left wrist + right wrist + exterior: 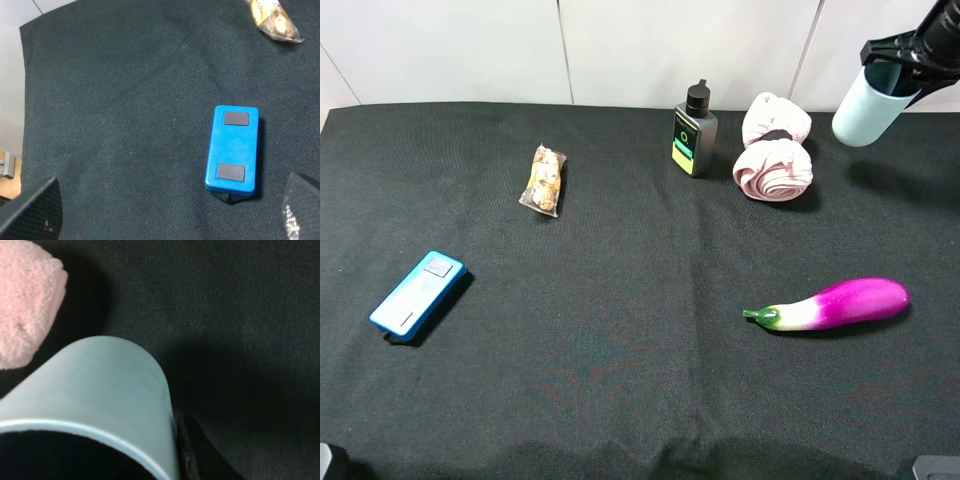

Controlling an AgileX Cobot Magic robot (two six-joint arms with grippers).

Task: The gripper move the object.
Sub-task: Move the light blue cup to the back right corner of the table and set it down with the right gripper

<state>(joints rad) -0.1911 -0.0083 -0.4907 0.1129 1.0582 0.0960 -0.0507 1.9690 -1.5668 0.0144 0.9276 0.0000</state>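
The object, a pale blue-green cup, hangs tilted in the air above the table's far right corner, casting a shadow on the black cloth. My right gripper is shut on its rim from above. In the right wrist view the cup fills the lower left, with one dark finger pressed against its outer wall; the other finger is hidden. My left gripper is open above the cloth at the left, its two fingertips wide apart and empty.
A grey bottle with a green label and a rolled pink towel stand just left of the cup. A purple eggplant lies front right. A snack packet and a blue box lie on the left.
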